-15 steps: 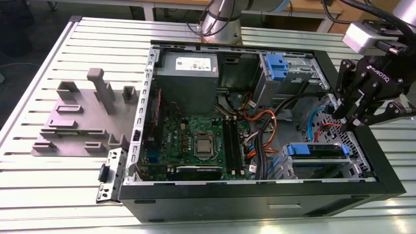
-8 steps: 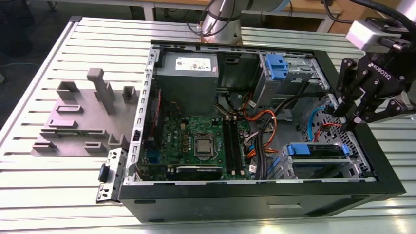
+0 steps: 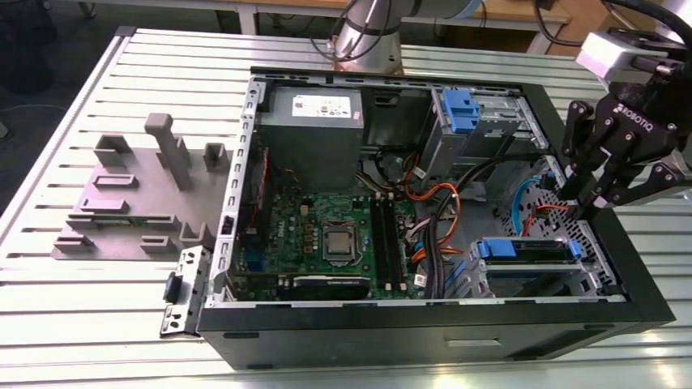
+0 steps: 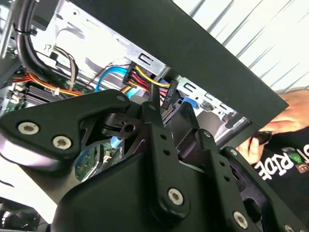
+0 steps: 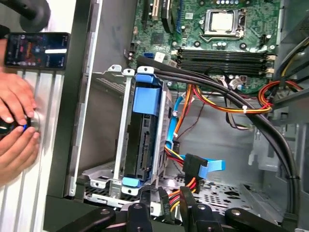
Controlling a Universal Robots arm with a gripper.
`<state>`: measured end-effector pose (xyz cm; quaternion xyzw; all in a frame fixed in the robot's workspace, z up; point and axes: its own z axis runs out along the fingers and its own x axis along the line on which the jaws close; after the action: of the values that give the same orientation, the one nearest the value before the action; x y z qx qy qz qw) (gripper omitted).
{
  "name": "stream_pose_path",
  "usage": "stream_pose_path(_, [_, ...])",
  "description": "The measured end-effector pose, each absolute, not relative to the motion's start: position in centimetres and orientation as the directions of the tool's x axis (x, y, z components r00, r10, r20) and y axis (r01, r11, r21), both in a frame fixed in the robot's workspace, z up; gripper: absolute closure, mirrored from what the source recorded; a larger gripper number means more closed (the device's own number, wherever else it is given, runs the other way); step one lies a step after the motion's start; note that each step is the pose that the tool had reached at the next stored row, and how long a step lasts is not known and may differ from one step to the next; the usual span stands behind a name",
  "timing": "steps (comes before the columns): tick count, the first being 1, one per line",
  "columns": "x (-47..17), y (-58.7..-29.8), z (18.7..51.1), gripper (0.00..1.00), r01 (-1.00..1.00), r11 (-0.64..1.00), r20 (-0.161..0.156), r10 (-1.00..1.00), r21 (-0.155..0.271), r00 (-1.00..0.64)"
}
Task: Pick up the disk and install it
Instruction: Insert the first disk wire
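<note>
An open black computer case (image 3: pixel 433 328) lies on its side on a ribbed metal tabletop (image 3: pixel 65 324), its green motherboard (image 3: pixel 324 235) facing up. In the exterior view the robot's black gripper (image 3: pixel 605 198) hangs over the case edge at that view's right, near the drive bays. Its jaws appear drawn close together and hold nothing.

The disk (image 5: pixel 144 140) sits in a metal drive cage (image 5: pixel 123 145) inside the case, standing on edge in the first wrist view, with its blue plastic frame capping one end and a small blue tab at the other. In the exterior view the same disk (image 3: pixel 527 251) lies in the bay near the case front, just below the gripper. Blue, red, orange and yellow cables (image 5: pixel 193 169) run close beside it.

The disk looks rigid and fairly heavy for its size, with smooth metal faces that may slip, and likely sensitive to knocks. The blue frame edges look like the safest place to grip, clear of the cables.

A person's hand (image 5: pixel 17 135) rests on the tabletop outside the case, beside a lit phone (image 5: pixel 36 49)
</note>
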<state>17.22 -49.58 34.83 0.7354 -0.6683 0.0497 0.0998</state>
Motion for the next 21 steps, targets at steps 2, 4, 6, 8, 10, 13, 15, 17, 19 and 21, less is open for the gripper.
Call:
stream_pose_path(2, [17.26,-49.5,34.74,0.63,-0.993,-0.086,0.209,-0.973,0.082,0.102])
stream_pose_path(4, [17.26,-49.49,34.73,0.63,-0.993,-0.086,0.21,-0.972,0.082,0.102])
stream_pose_path(6, [17.26,-49.48,34.73,0.63,-0.993,-0.086,0.211,-0.972,0.082,0.102])
stream_pose_path(8, [17.26,-49.48,34.72,0.63,-0.993,-0.086,0.217,-0.971,0.083,0.102])
stream_pose_path(10, [17.26,-49.48,34.71,0.64,-0.993,-0.085,0.229,-0.968,0.084,0.102])
stream_pose_path(13, [17.27,-49.48,34.66,0.71,-0.993,-0.083,0.249,-0.963,0.085,0.102])
stream_pose_path(15, [17.27,-49.48,34.64,0.78,-0.993,-0.082,0.26,-0.96,0.086,0.102])
stream_pose_path(17, [17.27,-49.47,34.61,0.78,-0.993,-0.081,0.267,-0.958,0.087,0.102])
stream_pose_path(19, [17.29,-49.48,34.59,0.78,-0.993,-0.081,0.268,-0.958,0.087,0.102])
stream_pose_path(21, [17.3,-49.48,34.56,0.78,-0.993,-0.081,0.268,-0.958,0.087,0.102])
